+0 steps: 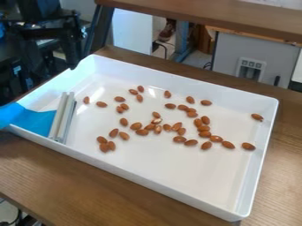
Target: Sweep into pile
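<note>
My black hand (72, 48) hangs at the upper left of the view, by the far left corner of the white, high-walled rectangular tray (177, 81). I cannot tell whether it is spread or pressed together. The tray rests on the brown wood-grained counter (65, 170), set at a slant.

The brown almonds (216, 138) I have to sweep lie inside the tray, loosely scattered rather than in one pile. The densest of them form a broken band across the middle, some touching, some a little apart. A small bunch sits nearer the near edge, left of the middle; a few more lie singly or in twos and threes toward the far edge. On the left, one almond lies near the sweeping tool, apart from the others. Toward the right edge, one is close to the wall near the far right corner, and another lies farther down that side.

The narrow, pale grey, double-barred sweeping tool (62, 117) stands inside the tray, near the left edge. At its left side is a flat blue sheet-like piece (29, 119), which reaches over the tray's rim at the near left corner.

Behind, I see a brown wooden surface (236, 20) and a grey panel (227, 55) with a pale vent-like fitting (251, 66).
</note>
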